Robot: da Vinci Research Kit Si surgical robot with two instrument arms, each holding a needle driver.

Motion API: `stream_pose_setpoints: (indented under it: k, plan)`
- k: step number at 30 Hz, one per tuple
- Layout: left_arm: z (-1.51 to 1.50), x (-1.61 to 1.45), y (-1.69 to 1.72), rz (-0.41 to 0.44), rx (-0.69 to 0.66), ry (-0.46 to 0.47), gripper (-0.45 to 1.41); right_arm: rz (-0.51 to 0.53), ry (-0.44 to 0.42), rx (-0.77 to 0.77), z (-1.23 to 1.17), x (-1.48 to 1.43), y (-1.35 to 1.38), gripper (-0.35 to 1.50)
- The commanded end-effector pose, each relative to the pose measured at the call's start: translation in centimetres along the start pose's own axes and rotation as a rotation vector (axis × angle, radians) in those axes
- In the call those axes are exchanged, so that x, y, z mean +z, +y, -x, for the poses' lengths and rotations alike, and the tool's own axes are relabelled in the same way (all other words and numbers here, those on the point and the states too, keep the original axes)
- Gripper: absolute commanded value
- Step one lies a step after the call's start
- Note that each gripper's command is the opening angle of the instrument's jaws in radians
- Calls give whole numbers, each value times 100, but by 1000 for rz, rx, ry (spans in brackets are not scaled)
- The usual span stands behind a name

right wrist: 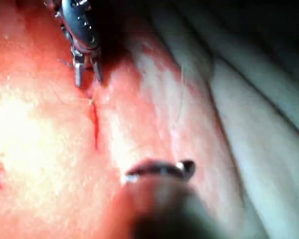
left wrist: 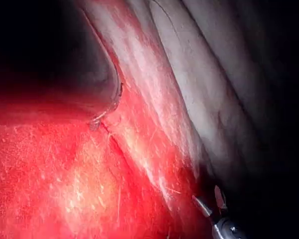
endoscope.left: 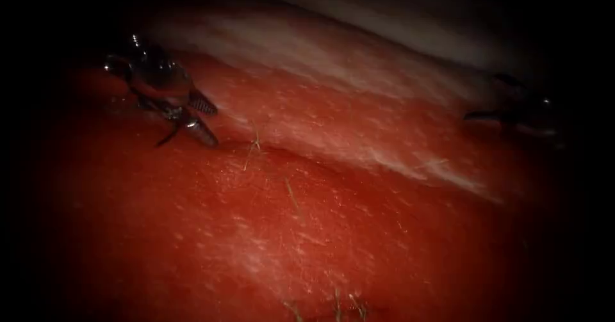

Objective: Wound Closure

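Endoscope view: left claw (endoscope.left: 206, 122) agape beside cut (endoscope.left: 320, 162).

The endoscope looks down from above and in front across the wet red slab of pork-belly tissue (endoscope.left: 333, 232), fairly near, with the left arm's steel two-jawed tool (endoscope.left: 206, 122) at the picture's left and the right arm's dark tool (endoscope.left: 487, 114) at the far right. The left wrist camera sits very close and looks along its shaft over the thin dark cut (left wrist: 112, 142) towards the right arm's tool (left wrist: 210, 200). The right wrist camera, equally close, faces back over that same cut (right wrist: 94, 127) towards the left arm's tool (right wrist: 87, 74).
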Motion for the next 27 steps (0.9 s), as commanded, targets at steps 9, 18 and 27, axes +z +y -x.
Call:
stream_pose_setpoints:
  k: [9, 18, 27]
  plan:
    - [-53, -16, 86, -25, 203, 112, 60, -31, 53, 20, -23, -11, -23, 148]
    - [-44, -19, 130, -136, 374, 267, 55, -42, 77, 29, -31, -16, -30, 148]
    - [-54, -4, 142, -274, 489, 321, 55, -159, 197, 31, -43, -8, -48, 148]
